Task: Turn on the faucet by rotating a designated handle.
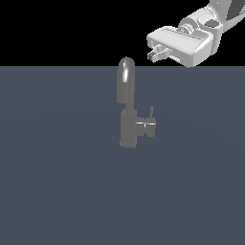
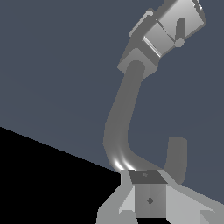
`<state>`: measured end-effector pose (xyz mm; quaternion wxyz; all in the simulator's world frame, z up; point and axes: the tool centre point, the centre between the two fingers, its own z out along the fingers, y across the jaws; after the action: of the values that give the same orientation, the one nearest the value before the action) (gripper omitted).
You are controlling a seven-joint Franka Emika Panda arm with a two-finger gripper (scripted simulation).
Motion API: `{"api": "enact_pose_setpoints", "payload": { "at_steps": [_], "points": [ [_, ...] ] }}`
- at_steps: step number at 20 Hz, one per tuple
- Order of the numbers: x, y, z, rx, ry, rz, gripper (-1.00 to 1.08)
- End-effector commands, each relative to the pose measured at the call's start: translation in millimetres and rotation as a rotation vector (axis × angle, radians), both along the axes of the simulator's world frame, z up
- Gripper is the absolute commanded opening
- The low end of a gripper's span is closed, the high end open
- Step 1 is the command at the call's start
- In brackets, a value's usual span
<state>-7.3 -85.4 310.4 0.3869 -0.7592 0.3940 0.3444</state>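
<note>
Exterior view: the faucet [image 1: 128, 112] stands upright on the slate-grey floor [image 1: 52, 182], its arched spout [image 1: 126, 79] on top. The handle [image 1: 151, 115], a thin lever rod, rises from a stubby side cylinder [image 1: 147, 127] on the faucet's right in that view. It looks rigid, smooth metal, likely slippery and pivoting stiffly; I would push or pinch the rod near its free tip. The gripper [image 1: 156, 53] hangs above the handle, well apart, holding nothing; its finger gap cannot be judged.

Flat slate-blue floor [image 1: 57, 191] across the lower scene, featureless black backdrop [image 1: 62, 28] above its far edge
</note>
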Motion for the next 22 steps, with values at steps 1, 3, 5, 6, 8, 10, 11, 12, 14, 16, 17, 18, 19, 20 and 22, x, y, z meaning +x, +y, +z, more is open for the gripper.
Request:
{"api": "enact_pose_setpoints", "payload": {
  "at_steps": [1, 3, 5, 6, 8, 10, 11, 12, 14, 16, 17, 18, 19, 20, 22],
  "points": [
    [8.9, -6.1, -18.1, 0.057, 0.045, -0.059, -1.0],
    [14.9, -10.4, -33.5, 0.103, 0.081, -0.106, -1.0],
    [20.3, -14.3, -49.5, 0.149, 0.118, -0.155, -1.0],
    [22.7, -16.0, -57.8, 0.172, 0.137, -0.18, -1.0],
    [27.0, -19.1, -74.8, 0.22, 0.176, -0.23, -1.0],
    [30.3, -21.3, -91.4, 0.265, 0.213, -0.278, -1.0],
    [31.6, -22.1, -99.3, 0.286, 0.23, -0.3, -1.0],
    [32.7, -22.7, -106.9, 0.307, 0.247, -0.322, -1.0],
    [34.3, -23.3, -120.8, 0.344, 0.277, -0.361, -1.0],
    [35.3, -23.4, -133.0, 0.376, 0.303, -0.395, -1.0],
    [35.6, -23.2, -138.5, 0.39, 0.315, -0.41, -1.0],
    [35.8, -23.0, -143.4, 0.403, 0.326, -0.424, -1.0],
    [36.0, -22.7, -147.9, 0.415, 0.335, -0.437, -1.0],
    [36.1, -22.4, -152.0, 0.425, 0.344, -0.448, -1.0],
    [36.3, -21.7, -158.6, 0.443, 0.358, -0.466, -1.0]
  ]
}}
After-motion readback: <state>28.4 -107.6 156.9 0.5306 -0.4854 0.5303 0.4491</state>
